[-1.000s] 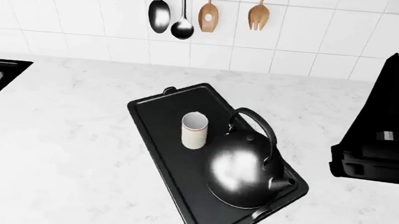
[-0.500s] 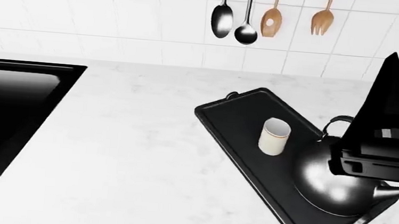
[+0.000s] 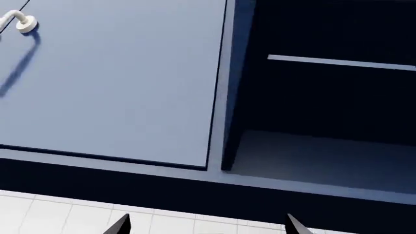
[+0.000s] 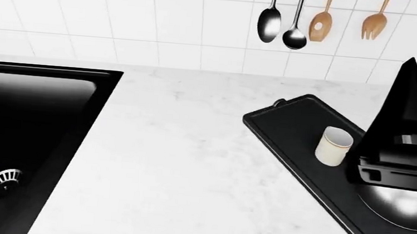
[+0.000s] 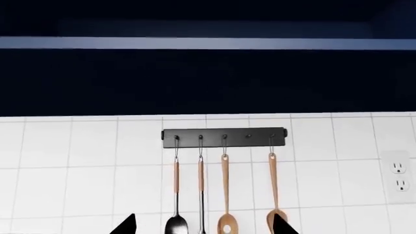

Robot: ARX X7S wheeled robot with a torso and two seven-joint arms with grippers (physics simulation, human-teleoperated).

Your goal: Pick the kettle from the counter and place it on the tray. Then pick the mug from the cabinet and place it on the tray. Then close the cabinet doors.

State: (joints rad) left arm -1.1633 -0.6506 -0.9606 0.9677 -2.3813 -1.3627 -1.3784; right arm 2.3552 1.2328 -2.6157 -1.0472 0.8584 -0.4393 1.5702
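The black tray (image 4: 297,124) lies on the white marble counter (image 4: 182,165) at the right of the head view. The cream mug (image 4: 333,146) stands upright on it. The dark chrome kettle (image 4: 402,208) sits on the tray beside the mug, mostly hidden behind my right arm (image 4: 400,143). My left gripper (image 3: 208,228) is open and empty, facing a blue cabinet door (image 3: 117,83) and a dark open compartment (image 3: 325,97) with a shelf (image 3: 338,62). My right gripper (image 5: 204,226) is open and empty, facing the tiled wall below the cabinet.
A black sink basin (image 4: 21,130) with a drain (image 4: 5,177) fills the left of the counter. Spoons and wooden utensils hang on a wall rack (image 5: 224,136); they also show in the head view (image 4: 296,23). The door has a white handle (image 3: 19,22). A wall socket (image 5: 400,175) is nearby.
The head view has swung left: the tray, mug and kettle slid to the right of the picture and the sink came into view. The right arm stays at the right edge.
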